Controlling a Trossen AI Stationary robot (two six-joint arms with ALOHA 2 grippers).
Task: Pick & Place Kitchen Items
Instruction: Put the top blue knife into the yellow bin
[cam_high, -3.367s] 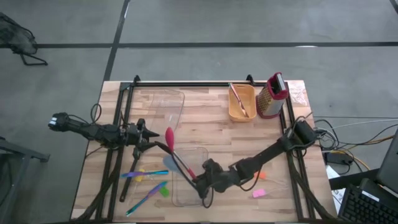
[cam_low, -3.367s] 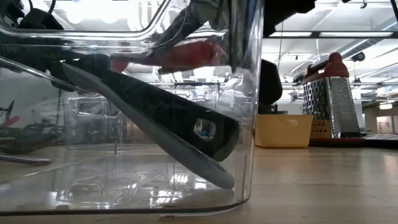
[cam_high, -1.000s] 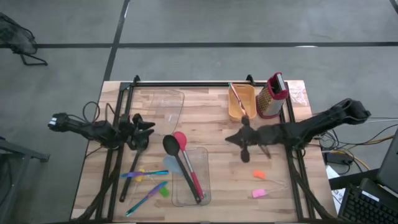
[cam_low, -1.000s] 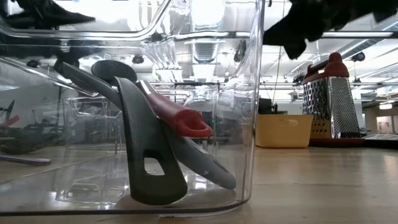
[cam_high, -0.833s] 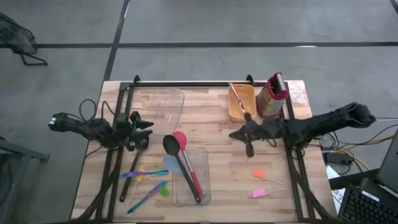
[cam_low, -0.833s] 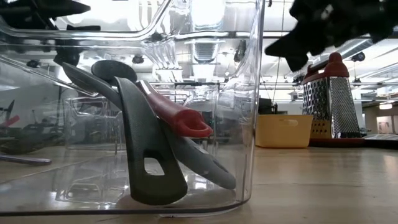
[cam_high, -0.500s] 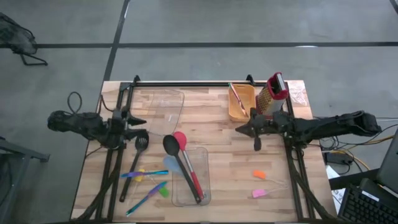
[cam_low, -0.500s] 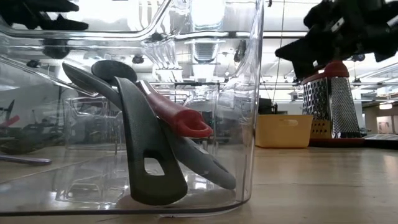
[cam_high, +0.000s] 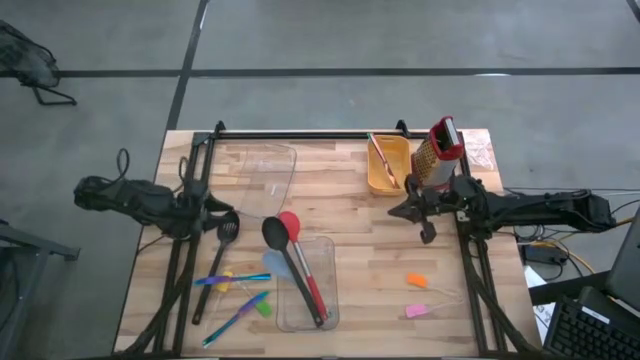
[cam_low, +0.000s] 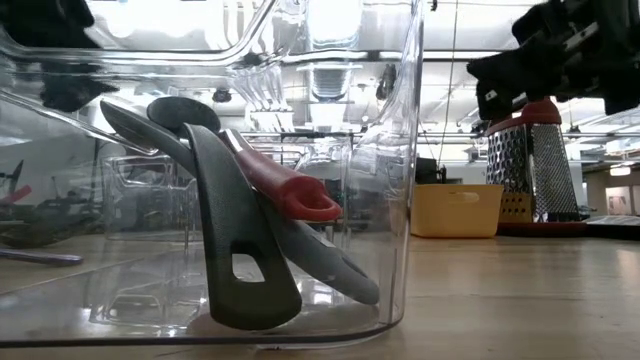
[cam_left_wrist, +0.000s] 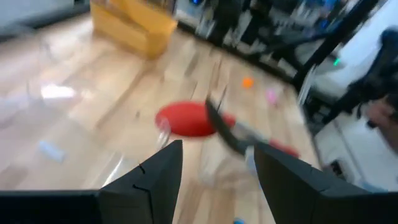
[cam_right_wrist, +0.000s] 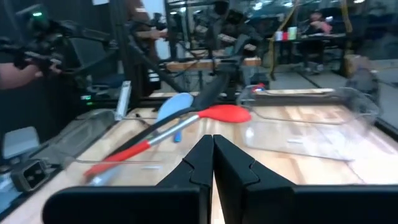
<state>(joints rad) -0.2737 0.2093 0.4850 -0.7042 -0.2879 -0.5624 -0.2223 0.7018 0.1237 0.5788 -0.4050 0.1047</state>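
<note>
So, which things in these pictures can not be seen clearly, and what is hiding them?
- Spoon heads in the clear bin: low view, the handles in front hide the head of the red spoon and part of the black spoon's.
- Pink chunk and orange chunk: left wrist view, blurred and too small to tell shape.
- Contents of the yellow bin: low view, hidden by its wall.
- Left gripper: low view, distorted through the bin's clear wall.

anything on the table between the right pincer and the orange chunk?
Nothing: in the high view, only bare wood separates the shut right pincer, near the grater, from the orange chunk. The pink chunk lies beyond the orange one.
</note>
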